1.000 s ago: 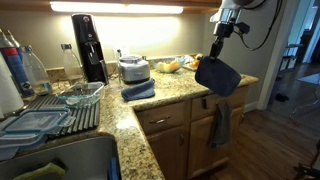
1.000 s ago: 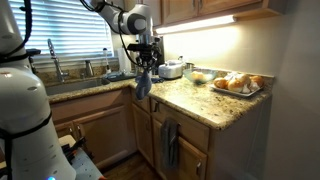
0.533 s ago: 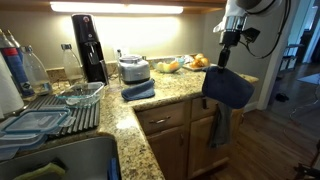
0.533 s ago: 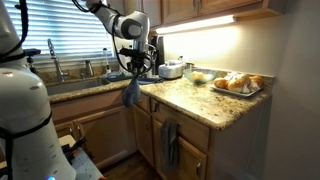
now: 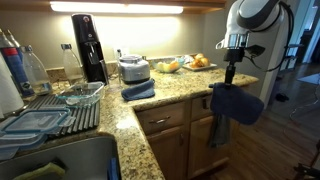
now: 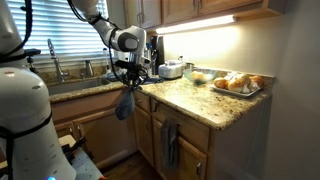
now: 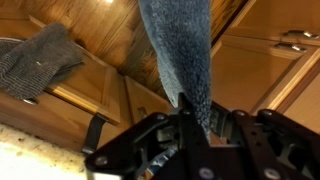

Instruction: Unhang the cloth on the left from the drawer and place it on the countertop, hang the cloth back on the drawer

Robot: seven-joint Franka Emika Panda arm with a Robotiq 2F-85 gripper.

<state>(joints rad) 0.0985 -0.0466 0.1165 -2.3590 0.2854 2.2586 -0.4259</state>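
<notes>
My gripper (image 5: pixel 229 76) is shut on the top edge of the dark slate-blue cloth (image 5: pixel 236 104). The cloth hangs freely in the air in front of the cabinets, off the edge of the speckled granite countertop (image 5: pixel 175 88). In an exterior view the gripper (image 6: pixel 127 80) and the cloth (image 6: pixel 124 104) are beside the counter corner. In the wrist view the cloth (image 7: pixel 182 50) hangs from between the fingers (image 7: pixel 196 118). The wooden drawer (image 5: pixel 166 117) sits under the counter edge.
A lighter grey-blue cloth (image 5: pixel 218 126) hangs on the cabinet front; it shows in both exterior views (image 6: pixel 169 144) and the wrist view (image 7: pixel 40 60). A folded light blue towel (image 5: pixel 138 90), an appliance (image 5: pixel 133 69), a fruit tray (image 6: pixel 239 84) and a dish rack (image 5: pixel 50 112) occupy the countertop.
My gripper has carried the dark cloth away from above the countertop, outward past its edge and lower, until it hangs in front of the cabinets.
</notes>
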